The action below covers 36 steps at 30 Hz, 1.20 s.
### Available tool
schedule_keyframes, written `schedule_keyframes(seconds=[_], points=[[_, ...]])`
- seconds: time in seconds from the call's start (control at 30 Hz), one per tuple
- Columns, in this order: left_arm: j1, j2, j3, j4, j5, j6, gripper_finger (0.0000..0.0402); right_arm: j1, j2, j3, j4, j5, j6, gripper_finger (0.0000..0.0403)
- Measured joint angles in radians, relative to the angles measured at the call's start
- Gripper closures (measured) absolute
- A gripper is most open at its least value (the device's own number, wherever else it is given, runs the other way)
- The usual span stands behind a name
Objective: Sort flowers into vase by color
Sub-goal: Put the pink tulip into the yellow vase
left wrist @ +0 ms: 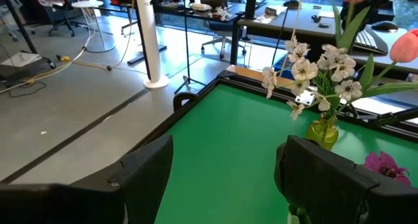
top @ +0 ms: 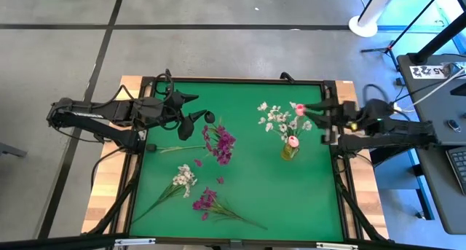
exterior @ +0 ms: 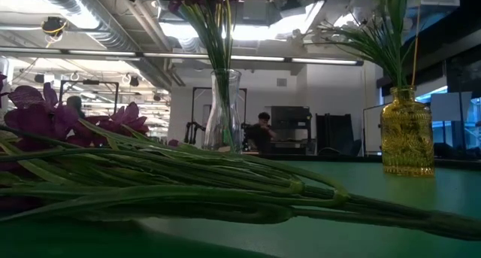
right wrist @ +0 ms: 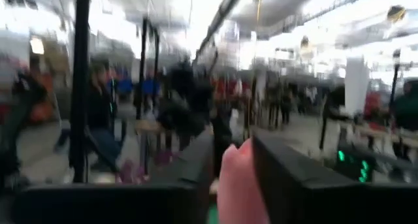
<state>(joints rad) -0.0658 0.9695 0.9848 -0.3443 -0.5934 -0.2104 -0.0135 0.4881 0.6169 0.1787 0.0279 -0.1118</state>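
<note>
Green desk point(top: 240, 199) still carries loose flowers point(top: 207, 200) near its front-left corner, while your right pincer point(right wrist: 236, 160) pinches a pink tulip bud point(right wrist: 239, 185) over the yellow vase point(top: 290, 151) by its right edge, left pincer point(left wrist: 225, 168) waiting wide.

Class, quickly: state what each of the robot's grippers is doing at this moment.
Left gripper: open, holding nothing, above the green table's left side.
Right gripper: fingers either side of a pink tulip bud above the yellow vase; whether it grips cannot be told.
</note>
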Motion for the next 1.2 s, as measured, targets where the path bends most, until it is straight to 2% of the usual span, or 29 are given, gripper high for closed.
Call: schedule_keyframes(seconds=[0.1,0.17,0.37,0.57,0.77,1.03,1.2], points=[[0.000,0.000,0.000,0.000,0.000,-0.005,0.0109,0.000,0.083,0.073,-0.043,0.015,-0.039,0.0370],[0.000,0.000,0.000,-0.002,0.000,-0.011,0.0109,0.000,0.128,0.149,-0.088,0.015,-0.055,0.0394],[0.000,0.000,0.000,-0.022,0.000,-0.016,0.0109,0.000,0.230,0.393,-0.250,0.015,-0.052,0.0373],[0.000,0.000,0.000,-0.022,0.000,-0.022,0.0109,0.000,0.345,0.554,-0.528,0.062,-0.018,0.0399],[0.000,0.000,0.000,-0.023,0.000,-0.023,0.0109,0.000,0.413,0.580,-0.648,0.103,0.031,0.0396],[0.000,0.000,0.000,-0.041,0.000,-0.026,0.0109,0.002,0.415,0.581,-0.690,0.092,0.092,0.0397],[0.000,0.000,0.000,-0.042,0.000,-0.027,0.0109,0.002,0.409,0.581,-0.800,0.094,0.143,0.0400]])
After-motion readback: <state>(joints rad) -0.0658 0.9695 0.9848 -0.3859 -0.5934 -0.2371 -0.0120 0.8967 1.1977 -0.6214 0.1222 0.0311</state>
